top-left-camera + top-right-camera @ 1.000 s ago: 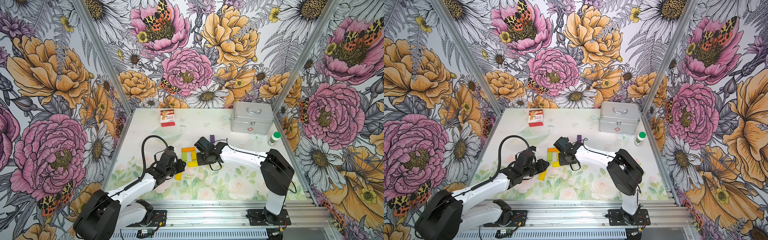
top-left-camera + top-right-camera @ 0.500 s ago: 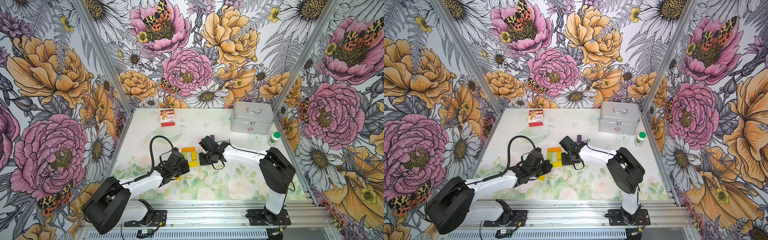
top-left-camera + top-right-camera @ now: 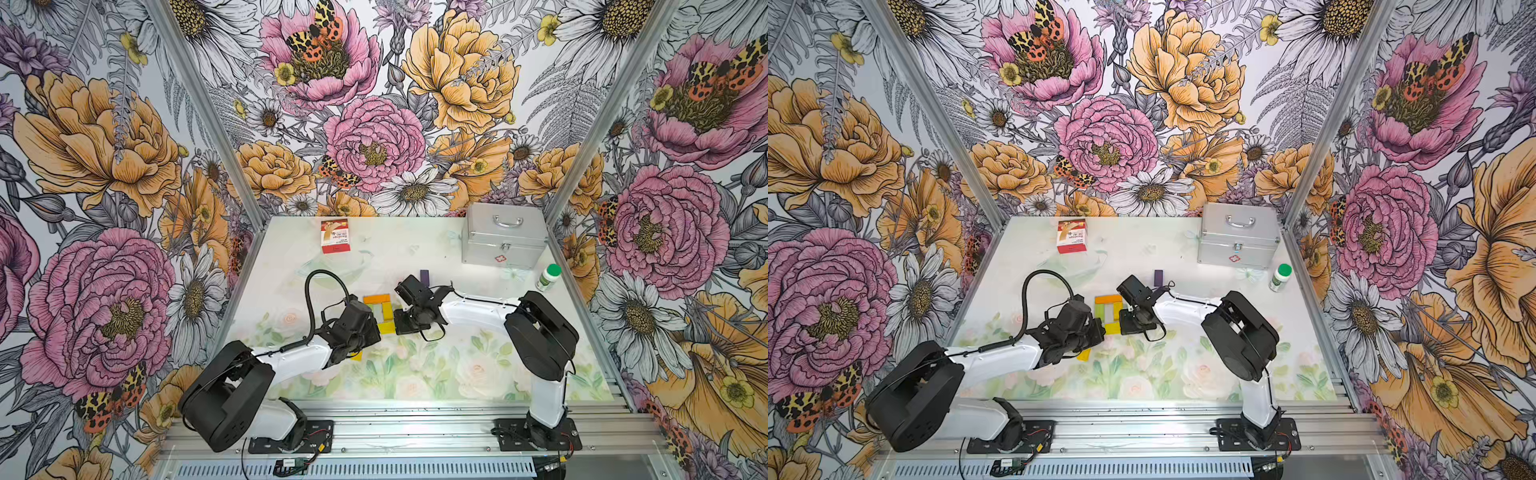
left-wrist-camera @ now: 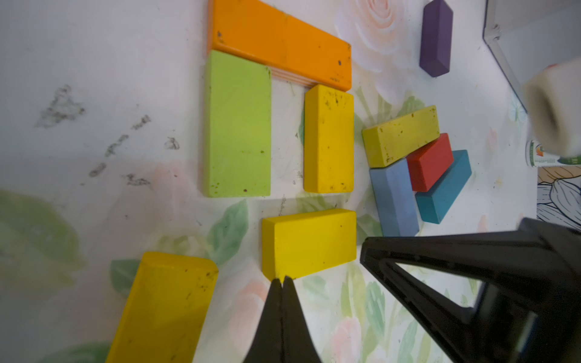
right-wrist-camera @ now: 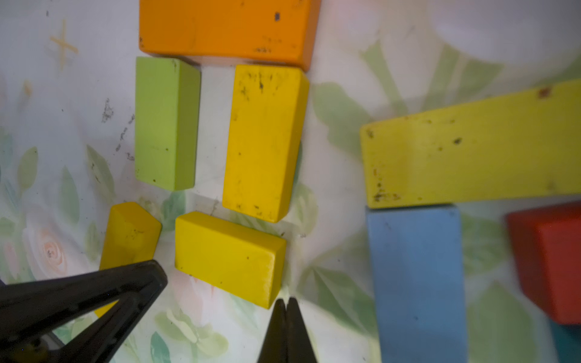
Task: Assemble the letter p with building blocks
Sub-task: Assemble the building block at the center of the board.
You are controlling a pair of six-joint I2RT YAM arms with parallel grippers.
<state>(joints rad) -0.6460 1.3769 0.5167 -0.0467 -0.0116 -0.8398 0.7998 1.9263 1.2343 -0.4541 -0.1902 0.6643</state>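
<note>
While left gripper and right gripper sit pinched shut on nothing, tips at the bottom yellow block mid-tabletop, P loop w/ orange block, green block looks ~closed (bottom skewed); stem block tilted, needs aligning

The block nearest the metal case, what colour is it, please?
The small rectangular block is dark purple, clearest in the left wrist view.

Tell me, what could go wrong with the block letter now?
1. The left arm and right arm both hold shut jaws at the small yellow wooden block closing the loop; a nudge might twist it into the green flat block or the yellow block beside it.
2. The arms are close and could bump.
3. The slanted yellow block by the left arm might get dragged.
</note>
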